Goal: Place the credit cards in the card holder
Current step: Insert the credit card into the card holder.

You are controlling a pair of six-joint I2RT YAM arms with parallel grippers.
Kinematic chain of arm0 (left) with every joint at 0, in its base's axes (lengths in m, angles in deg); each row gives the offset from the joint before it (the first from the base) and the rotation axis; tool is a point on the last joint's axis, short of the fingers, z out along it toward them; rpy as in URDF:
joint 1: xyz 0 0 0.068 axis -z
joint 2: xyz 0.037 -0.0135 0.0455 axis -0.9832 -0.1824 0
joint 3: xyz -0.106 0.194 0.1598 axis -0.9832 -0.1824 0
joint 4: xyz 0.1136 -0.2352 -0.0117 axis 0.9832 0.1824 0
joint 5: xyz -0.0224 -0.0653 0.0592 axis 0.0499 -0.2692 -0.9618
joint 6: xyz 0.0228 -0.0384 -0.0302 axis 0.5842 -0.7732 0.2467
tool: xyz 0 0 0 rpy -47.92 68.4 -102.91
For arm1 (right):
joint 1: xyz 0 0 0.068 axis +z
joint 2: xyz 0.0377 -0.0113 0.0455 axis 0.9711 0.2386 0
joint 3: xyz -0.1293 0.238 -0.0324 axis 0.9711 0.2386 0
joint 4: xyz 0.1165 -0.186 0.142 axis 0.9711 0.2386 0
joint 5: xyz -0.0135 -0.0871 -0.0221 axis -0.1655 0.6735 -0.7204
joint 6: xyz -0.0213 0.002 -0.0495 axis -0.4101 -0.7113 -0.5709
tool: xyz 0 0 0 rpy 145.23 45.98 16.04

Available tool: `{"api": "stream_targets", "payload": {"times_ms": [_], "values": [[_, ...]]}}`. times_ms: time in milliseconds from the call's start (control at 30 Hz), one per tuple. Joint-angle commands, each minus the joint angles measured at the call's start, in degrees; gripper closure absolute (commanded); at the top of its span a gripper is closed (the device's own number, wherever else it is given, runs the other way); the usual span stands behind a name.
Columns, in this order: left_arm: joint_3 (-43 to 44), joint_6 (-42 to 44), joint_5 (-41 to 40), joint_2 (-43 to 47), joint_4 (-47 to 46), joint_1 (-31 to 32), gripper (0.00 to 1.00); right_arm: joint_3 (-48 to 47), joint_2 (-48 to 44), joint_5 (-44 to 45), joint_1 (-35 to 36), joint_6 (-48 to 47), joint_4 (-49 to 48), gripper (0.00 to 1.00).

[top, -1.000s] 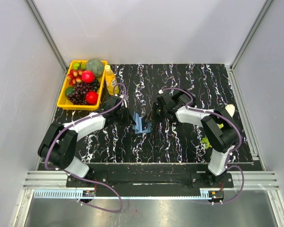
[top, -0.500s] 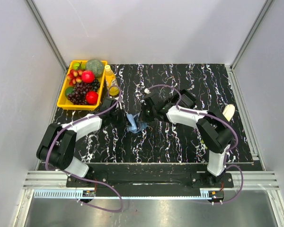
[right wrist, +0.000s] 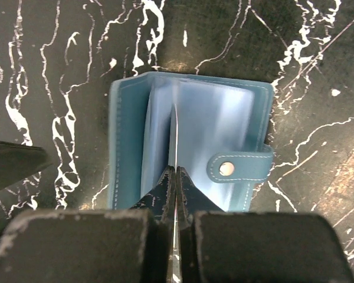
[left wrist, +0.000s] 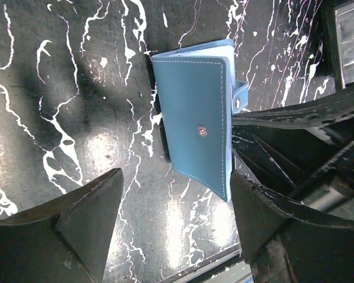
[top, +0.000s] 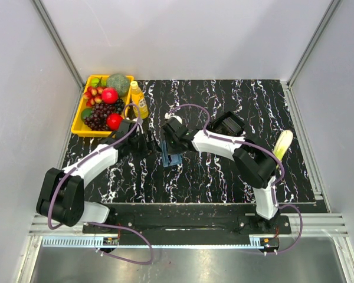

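The blue card holder (top: 170, 155) stands open on the black marbled table, its clear inner sleeves (right wrist: 224, 124) facing up in the right wrist view and its snap tab on the right. My right gripper (right wrist: 176, 170) is shut on a thin credit card (right wrist: 175, 135), seen edge-on, whose far edge reaches in between the sleeves. In the top view that gripper (top: 171, 139) sits just behind the holder. My left gripper (left wrist: 174, 190) is open, and the holder's outer cover (left wrist: 192, 118) lies just ahead of its fingers, apart from both. The left gripper (top: 146, 145) is to the holder's left.
A yellow tray (top: 76, 126) of fruit sits at the back left, with a yellow bottle (top: 138, 99) beside it. A pale leafy vegetable lies at the right. A black box-like frame (top: 228, 122) stands behind the right arm.
The left gripper has opened, let go of the card holder and drawn back to the left. The right gripper has moved left with the card, to over the holder.
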Motion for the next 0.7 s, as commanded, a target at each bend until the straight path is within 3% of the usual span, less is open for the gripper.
{"api": "stream_targets", "payload": {"times_ms": [0,333,500,667], "values": [[3.69,1.55,-1.34,1.86,2.14,-0.43,0.24,-2.01,1.65,4.08,0.36,-1.65,3.53,1.0],[8.26,3.49,-0.11,3.88,4.52,0.09,0.26,-3.24,0.95,2.41,0.45,-2.61,3.0,1.0],[12.66,3.93,-4.76,1.07,9.26,1.76,0.28,-1.39,-0.81,-0.05,0.36,-1.82,-0.95,1.0],[11.35,0.77,-7.75,0.63,7.95,2.12,0.33,-2.01,-1.51,-0.24,0.89,-2.0,-1.75,1.0]]}}
